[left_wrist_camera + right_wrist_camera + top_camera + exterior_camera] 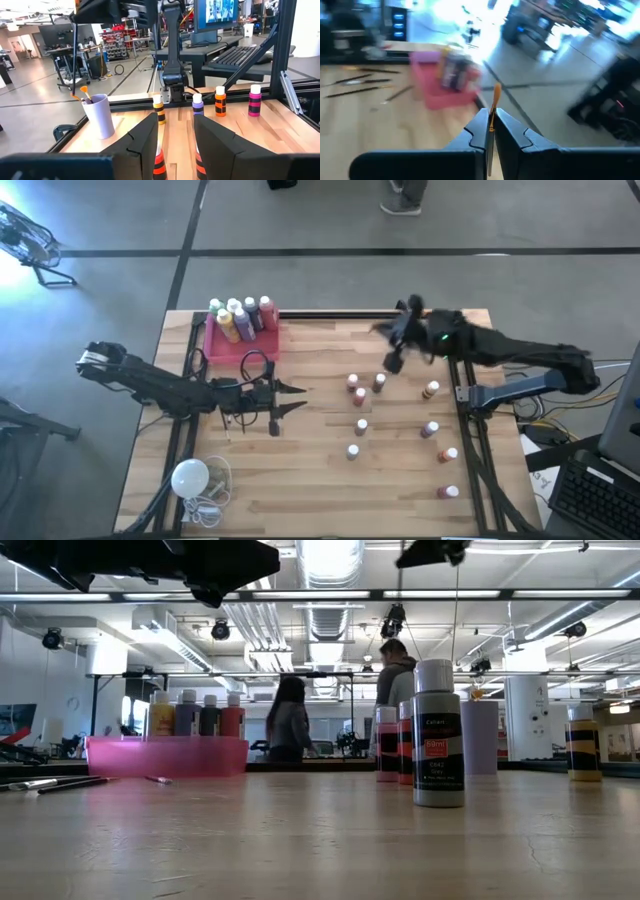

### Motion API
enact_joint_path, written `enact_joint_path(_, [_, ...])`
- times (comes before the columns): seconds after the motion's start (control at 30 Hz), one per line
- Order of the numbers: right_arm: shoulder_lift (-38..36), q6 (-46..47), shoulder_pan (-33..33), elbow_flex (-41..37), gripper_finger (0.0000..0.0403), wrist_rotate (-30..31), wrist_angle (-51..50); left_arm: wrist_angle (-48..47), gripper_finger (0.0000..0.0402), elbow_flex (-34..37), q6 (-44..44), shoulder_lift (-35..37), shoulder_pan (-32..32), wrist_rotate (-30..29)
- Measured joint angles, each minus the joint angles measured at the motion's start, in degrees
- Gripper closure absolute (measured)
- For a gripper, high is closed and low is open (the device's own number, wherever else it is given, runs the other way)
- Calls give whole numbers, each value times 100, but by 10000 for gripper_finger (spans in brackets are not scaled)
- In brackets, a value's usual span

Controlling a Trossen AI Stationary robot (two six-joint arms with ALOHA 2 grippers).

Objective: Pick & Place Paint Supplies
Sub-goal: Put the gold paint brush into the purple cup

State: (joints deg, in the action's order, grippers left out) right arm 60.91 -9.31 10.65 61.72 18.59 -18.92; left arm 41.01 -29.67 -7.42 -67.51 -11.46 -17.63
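Note:
My right gripper [490, 131] is raised over the table's far right part [397, 335] and is shut on a thin paintbrush [493, 107]. A lavender cup [100, 117] with brushes stands near it. My left gripper [175, 142] hangs open and level over the table's left middle [290, 398], with nothing between its fingers. A pink tray [240, 345] at the far left holds several white-capped paint bottles [240, 315]. Several small bottles [360, 395] stand on their bases right of centre. More brushes [360, 82] lie flat on the table beside the tray. My right gripper pinches the paintbrush's thin shaft [491, 127] between its two fingers, which lie across it. The brush stands about upright, clear of the table. Its orange part [496, 92] rises above the fingers, and the rest [457, 610] hangs below them.
A white round bulb [190, 477] with a cord lies at the near left corner. The small bottles [449, 454] spread toward the right edge. People stand in the room beyond the far edge [290, 725]. Bare wood lies along the table's near middle [300, 500].

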Motion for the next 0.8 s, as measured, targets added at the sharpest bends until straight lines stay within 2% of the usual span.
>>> enact_joint_path(0.13, [-418,195,803,-14,385,2,-578,2,268,0,1,0,0,0])
enact_joint_path(0.27, [-537,238,1650,-41,385,-104,-932,4,268,0,2,0,0,0])
enact_joint_path(0.43, [-542,297,2504,-290,385,-973,-949,4,268,0,4,0,0,-2])
enact_joint_path(0.53, [-542,296,2826,-512,385,-1283,-919,-2,268,0,7,0,0,-2])
enact_joint_path(0.8, [-699,288,3115,-978,385,-1327,-906,-31,268,0,9,0,11,-5])
